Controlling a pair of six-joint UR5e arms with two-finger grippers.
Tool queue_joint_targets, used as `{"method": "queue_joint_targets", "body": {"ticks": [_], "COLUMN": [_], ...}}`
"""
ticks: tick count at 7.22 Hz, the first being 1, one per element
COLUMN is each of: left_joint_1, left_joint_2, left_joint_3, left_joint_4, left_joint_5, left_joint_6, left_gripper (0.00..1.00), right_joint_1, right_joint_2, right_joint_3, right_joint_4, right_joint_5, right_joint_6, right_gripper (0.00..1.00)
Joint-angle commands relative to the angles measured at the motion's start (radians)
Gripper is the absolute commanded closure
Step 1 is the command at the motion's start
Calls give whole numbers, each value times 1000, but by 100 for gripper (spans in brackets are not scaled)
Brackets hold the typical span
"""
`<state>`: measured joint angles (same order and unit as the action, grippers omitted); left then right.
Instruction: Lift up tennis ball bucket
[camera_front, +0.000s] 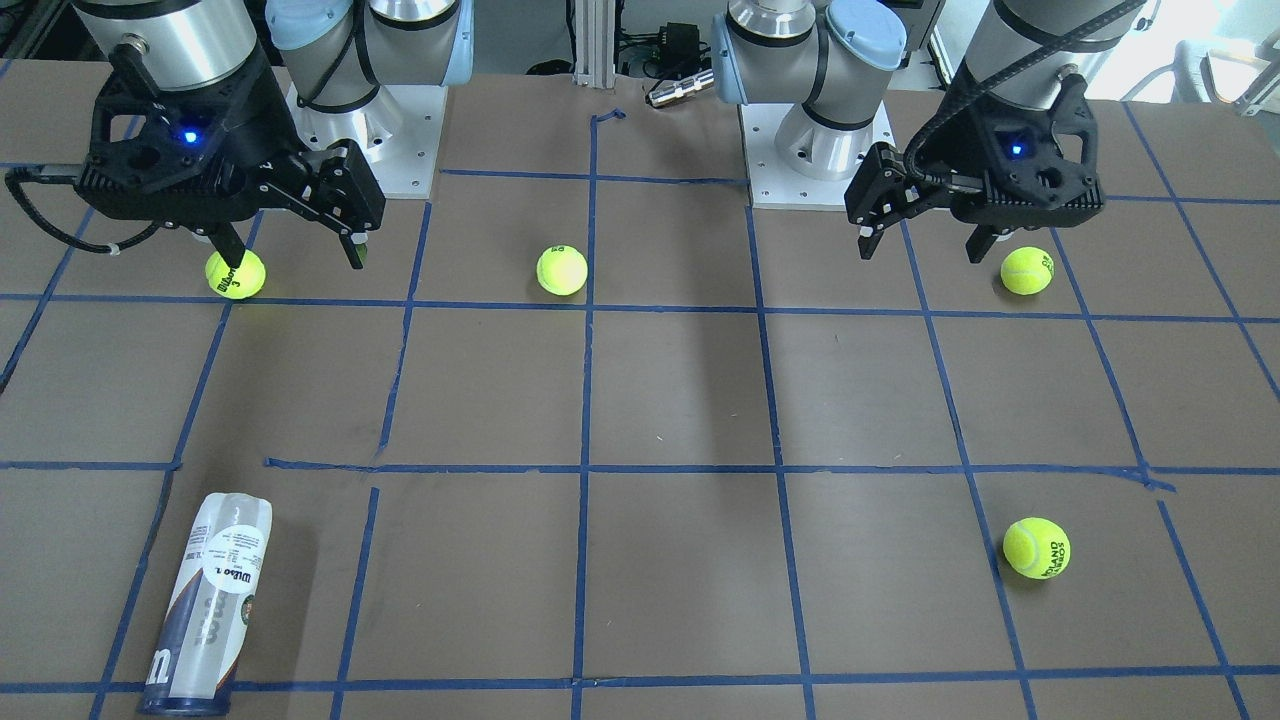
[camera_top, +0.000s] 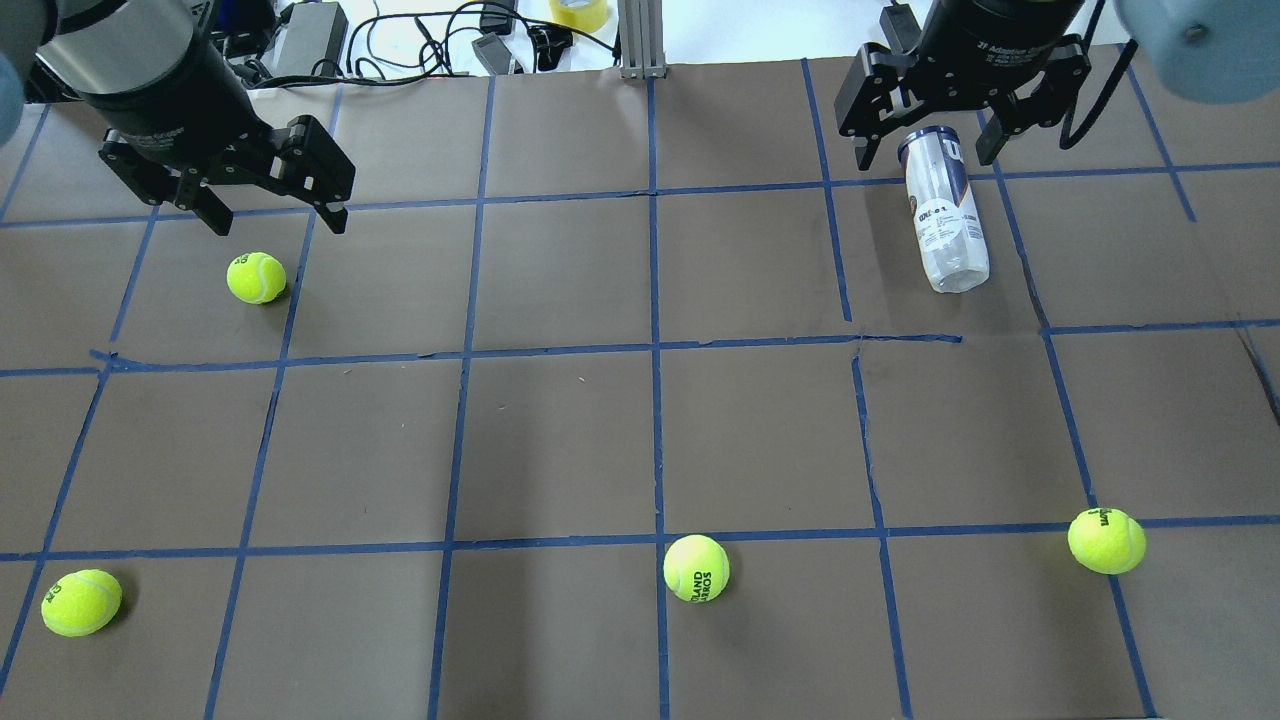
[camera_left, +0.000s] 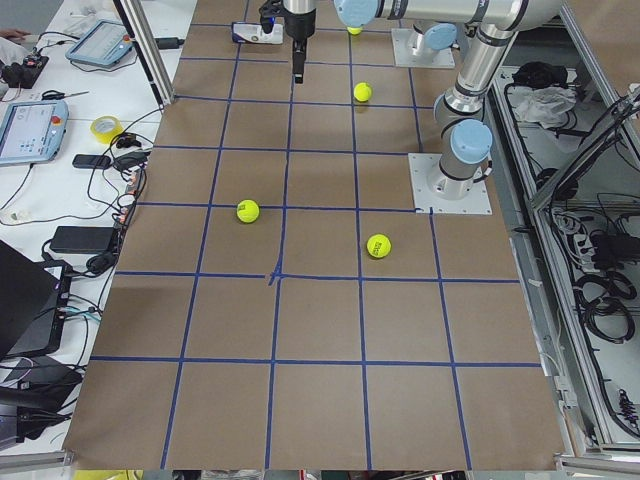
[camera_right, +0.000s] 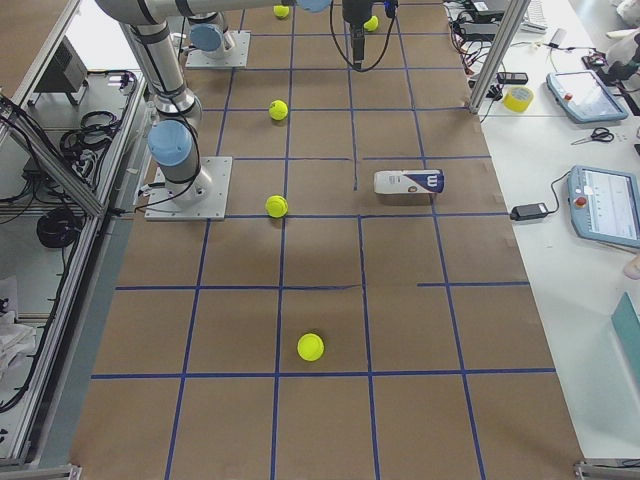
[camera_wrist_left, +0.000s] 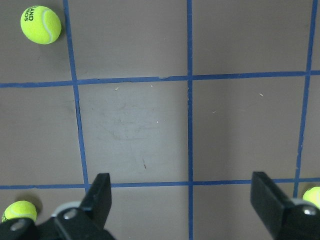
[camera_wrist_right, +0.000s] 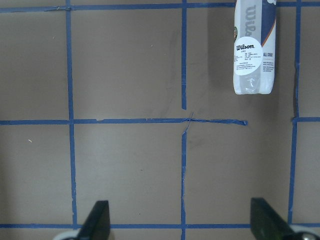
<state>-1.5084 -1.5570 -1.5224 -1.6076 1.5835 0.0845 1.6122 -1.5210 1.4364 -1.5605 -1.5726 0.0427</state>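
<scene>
The tennis ball bucket (camera_front: 205, 610) is a clear tube with a white-and-navy Wilson label. It lies on its side on the brown table, on my right side at the far edge (camera_top: 945, 215). It looks empty. My right gripper (camera_top: 922, 160) is open and empty, held high above the table (camera_front: 295, 262). In the right wrist view the bucket (camera_wrist_right: 253, 50) lies at the top right, well ahead of the open fingers (camera_wrist_right: 95, 222) and off to one side. My left gripper (camera_top: 280, 226) is open and empty above the table (camera_front: 920, 252).
Several loose yellow-green tennis balls lie on the table: one (camera_top: 256, 277) under my left gripper, one (camera_top: 82, 602) near left, one (camera_top: 696, 567) near the middle, one (camera_top: 1106, 540) near right. Blue tape lines grid the table. Cables and a tape roll (camera_top: 578, 12) lie beyond the far edge.
</scene>
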Motion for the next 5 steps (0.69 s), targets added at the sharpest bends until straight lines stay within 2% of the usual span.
{"method": "queue_joint_targets", "body": {"ticks": [1,5], "left_joint_1": [-4,-4], "left_joint_2": [-5,-6], "left_joint_3": [-1,-2], "left_joint_4": [0,0], "left_joint_5": [-4,3], "left_joint_6": [-12,-12], "left_gripper": [0,0], "right_joint_1": [0,0], "right_joint_2": [1,4], "right_joint_3": [1,1], "right_joint_4": [0,2], "right_joint_5": [-35,-30], "right_joint_6": [-1,0], "right_gripper": [0,0]}}
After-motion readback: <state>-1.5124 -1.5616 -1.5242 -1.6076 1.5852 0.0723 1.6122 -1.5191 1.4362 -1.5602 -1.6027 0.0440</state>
